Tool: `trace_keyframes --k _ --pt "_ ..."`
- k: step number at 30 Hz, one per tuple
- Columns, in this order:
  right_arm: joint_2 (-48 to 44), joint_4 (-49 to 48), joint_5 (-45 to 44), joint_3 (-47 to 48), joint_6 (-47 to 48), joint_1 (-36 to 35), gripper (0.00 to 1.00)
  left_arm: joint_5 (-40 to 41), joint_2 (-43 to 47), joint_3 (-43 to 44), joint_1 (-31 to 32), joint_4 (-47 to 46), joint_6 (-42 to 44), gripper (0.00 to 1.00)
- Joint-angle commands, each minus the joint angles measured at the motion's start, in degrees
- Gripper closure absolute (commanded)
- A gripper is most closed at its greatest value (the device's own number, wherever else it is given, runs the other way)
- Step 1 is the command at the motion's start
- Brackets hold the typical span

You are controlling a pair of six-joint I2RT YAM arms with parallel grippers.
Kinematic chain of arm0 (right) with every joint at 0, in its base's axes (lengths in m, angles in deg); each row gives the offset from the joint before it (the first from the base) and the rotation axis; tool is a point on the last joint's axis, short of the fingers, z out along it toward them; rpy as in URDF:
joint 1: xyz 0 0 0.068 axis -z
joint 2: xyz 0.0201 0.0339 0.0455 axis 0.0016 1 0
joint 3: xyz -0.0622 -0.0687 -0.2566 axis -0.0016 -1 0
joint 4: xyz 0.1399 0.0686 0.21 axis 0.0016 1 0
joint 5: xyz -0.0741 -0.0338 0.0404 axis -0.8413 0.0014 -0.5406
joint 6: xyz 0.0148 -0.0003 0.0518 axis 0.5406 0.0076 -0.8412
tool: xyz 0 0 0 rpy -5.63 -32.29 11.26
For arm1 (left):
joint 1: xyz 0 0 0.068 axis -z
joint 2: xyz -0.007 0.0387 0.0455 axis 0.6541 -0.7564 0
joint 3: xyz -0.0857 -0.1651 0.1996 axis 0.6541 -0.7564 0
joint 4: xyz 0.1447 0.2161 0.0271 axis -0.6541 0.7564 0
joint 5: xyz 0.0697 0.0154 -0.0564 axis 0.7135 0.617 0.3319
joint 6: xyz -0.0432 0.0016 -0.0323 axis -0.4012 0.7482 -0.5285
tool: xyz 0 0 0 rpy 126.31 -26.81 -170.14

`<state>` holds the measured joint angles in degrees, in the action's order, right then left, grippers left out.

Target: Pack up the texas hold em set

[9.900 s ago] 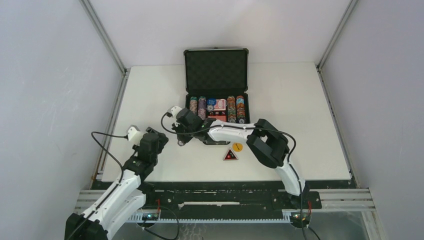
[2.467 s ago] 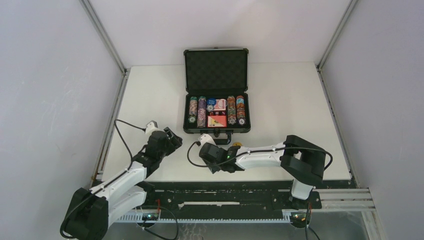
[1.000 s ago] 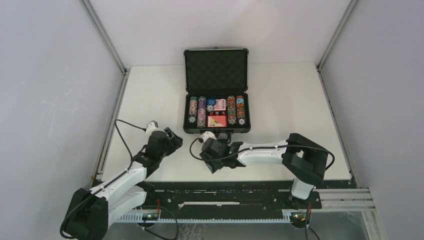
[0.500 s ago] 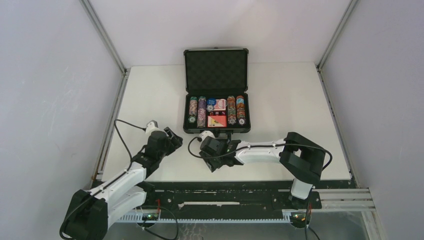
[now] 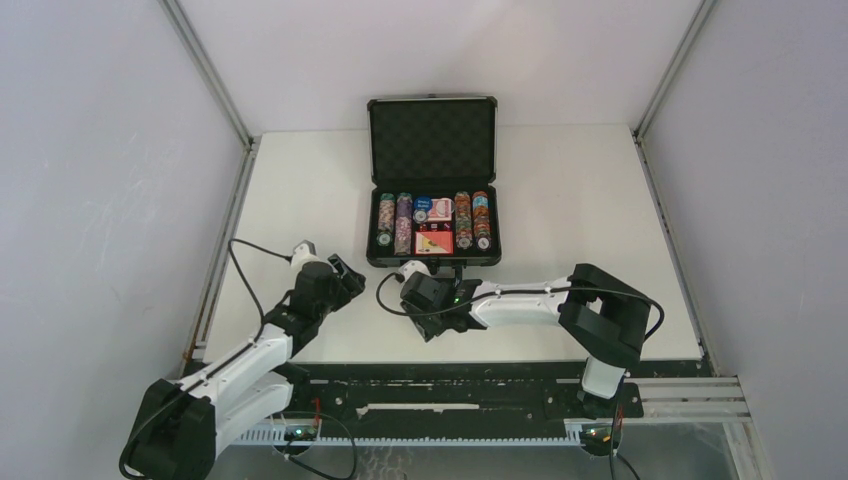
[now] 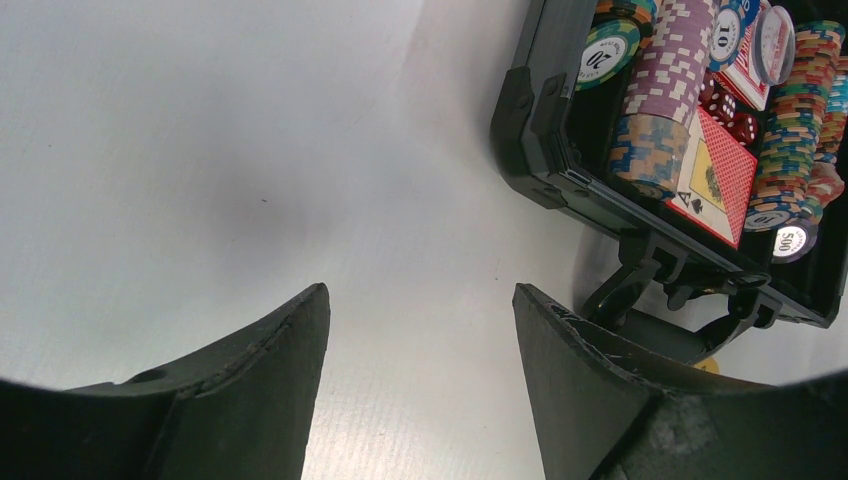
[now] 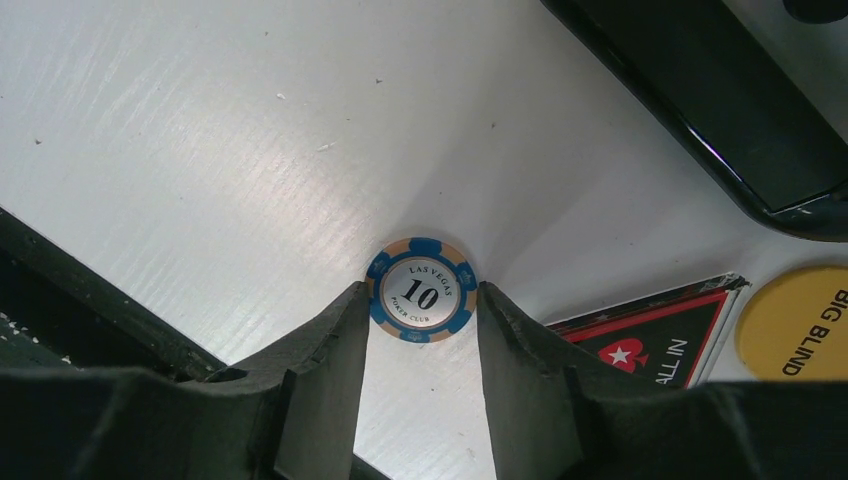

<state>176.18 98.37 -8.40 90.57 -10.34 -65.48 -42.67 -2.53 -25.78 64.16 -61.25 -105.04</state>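
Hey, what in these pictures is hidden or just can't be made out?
Top view: blue 10 chip, hidden under the right gripper.
Right wrist view: all-in button, partly behind a finger; big blind button, cut by the frame edge.
Top view: values of the chips in the case, too small.

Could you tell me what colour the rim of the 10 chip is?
The chip is blue-rimmed with tan patches and a white centre; the right wrist view shows it best.

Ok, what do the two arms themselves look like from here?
The left arm and right arm have white shells with black joints. A black cable loops off each wrist beside a white camera block. Left pincer and right pincer each have two curved matte-black fingers.
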Motion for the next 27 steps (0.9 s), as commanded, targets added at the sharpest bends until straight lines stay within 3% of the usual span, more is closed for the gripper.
trace_keyframes --k 1,17,19,22,27 --pt "0.93 1.91 0.64 0.37 -1.7 -0.18 0.5 -0.22 0.47 2.23 0.33 -1.42 1.24 0.28" --pt "-0.03 2.73 -0.56 2.09 -0.65 0.32 0.56 -0.36 0.57 2.18 0.33 -1.58 1.33 0.28" --pt "-0.11 2.85 -0.4 2.19 -0.64 0.34 0.51 -0.41 0.46 2.18 0.33 -1.63 1.33 0.28" --pt "0.0 3.5 0.48 2.73 -0.32 0.43 0.33 -0.37 0.47 2.18 0.29 -1.69 1.33 0.28" --pt "0.46 5.5 1.53 4.18 0.21 0.17 0.28 -0.43 1.11 2.13 0.32 -1.43 1.33 0.28"
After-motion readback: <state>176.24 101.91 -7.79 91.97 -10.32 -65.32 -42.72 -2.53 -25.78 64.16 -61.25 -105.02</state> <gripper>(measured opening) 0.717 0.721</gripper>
